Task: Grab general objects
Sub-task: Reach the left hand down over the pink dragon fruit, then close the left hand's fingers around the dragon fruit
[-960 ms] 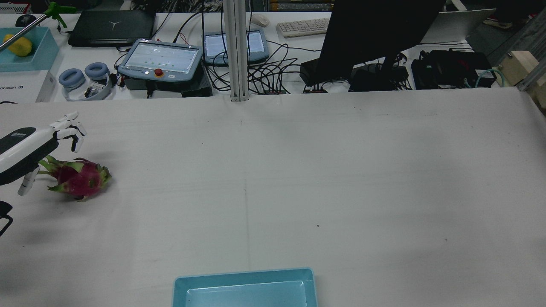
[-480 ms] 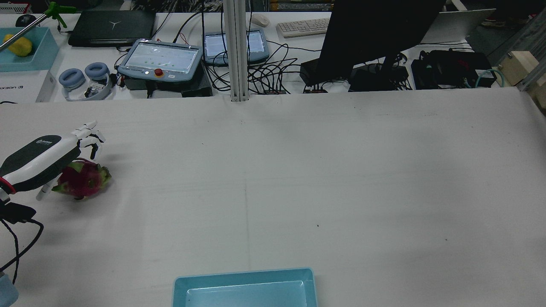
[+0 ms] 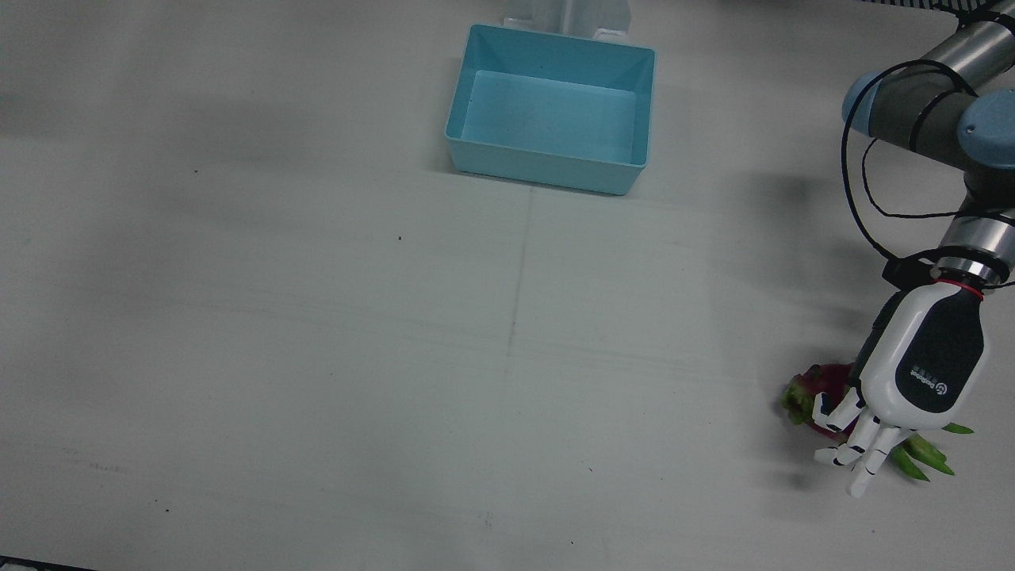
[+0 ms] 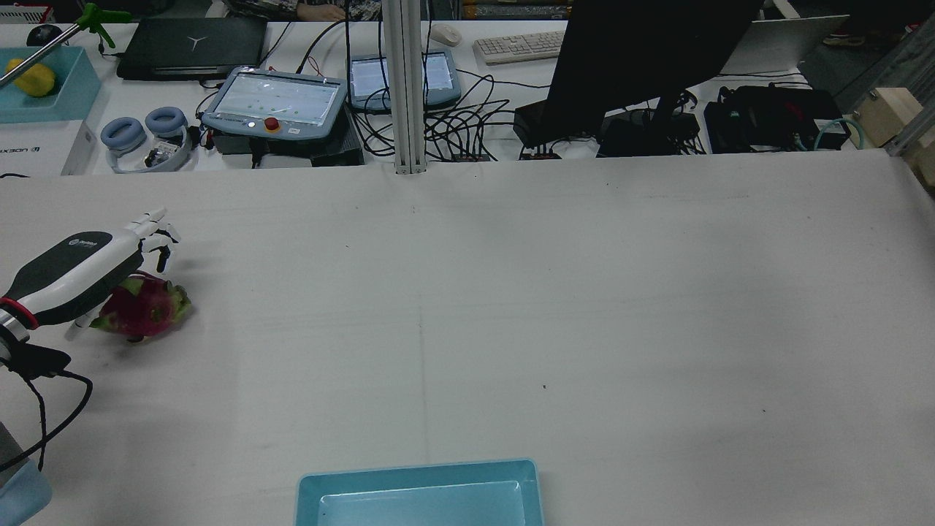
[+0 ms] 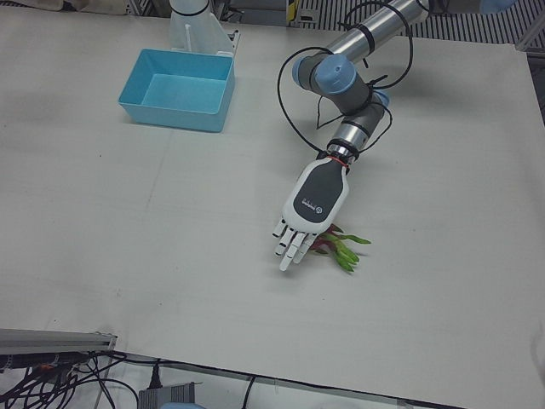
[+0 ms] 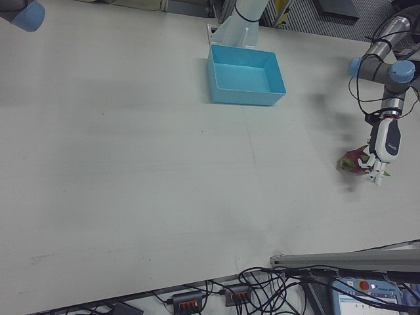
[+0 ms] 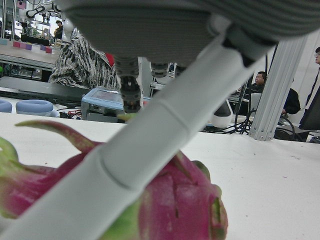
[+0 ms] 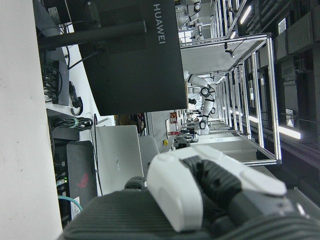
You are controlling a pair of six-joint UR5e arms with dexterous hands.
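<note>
A: Left robot hand (image 3: 912, 388) sits directly over the dragon fruit (image 3: 817, 392), palm down. Fingers (image 3: 860, 452) are spread and only loosely curled; in the rear view they reach past the fruit's far side, and nothing is clamped on it.

B: Contact?

A: Cannot tell. In the left hand view one finger crosses close in front of the pink skin, but whether it presses on the skin is not resolvable. The fruit rests on the bench (image 3: 317, 333).

B: Where on the bench?

A: Far out on the robot's left side, near the left picture edge in the rear view, well apart from the blue bin (image 3: 551, 119), which stands mid-bench on the pedestal side.

B: Long axis of the fruit?

A: The front view shows the pink body toward the bench centre and the green leaf tips (image 3: 924, 456) poking out from under the fingers on the outer side. So the axis lies across the robot hand, a little oblique, not along it. My judgement: the fingers can wrap across the narrow girth, which suits a closing grasp from above.

B: Other arm?

A: The right robot hand (image 8: 200, 192) shows only in its own camera, aimed at the monitor and lab background; its finger state is not readable there. It is absent from the fixed bench views. The left is clearly the nearer one.
</note>
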